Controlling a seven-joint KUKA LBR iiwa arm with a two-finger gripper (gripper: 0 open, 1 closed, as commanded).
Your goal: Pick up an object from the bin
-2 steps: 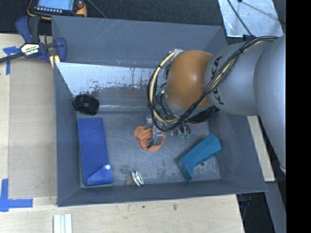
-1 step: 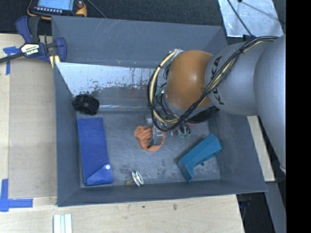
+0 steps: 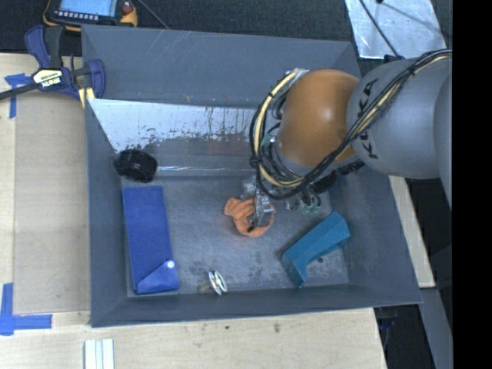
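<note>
In the camera view my jaws are low at the middle of the bin, right at the 1 o'clock edge of a crumpled orange thing. My wrist cables cover them, so I cannot tell whether they are spread, pressed together or pinching it.

I judge this to be the grasping step. The next move calls for a sure hold on that soft lump, then a straight lift.

The teal angled block lies near at 4 o'clock, and the back wall rises close behind my wrist at 12. Bare floor opens toward 8 o'clock, before the long blue block. A small silvery bit at 6 and a black lump at 10 lie well apart.
</note>
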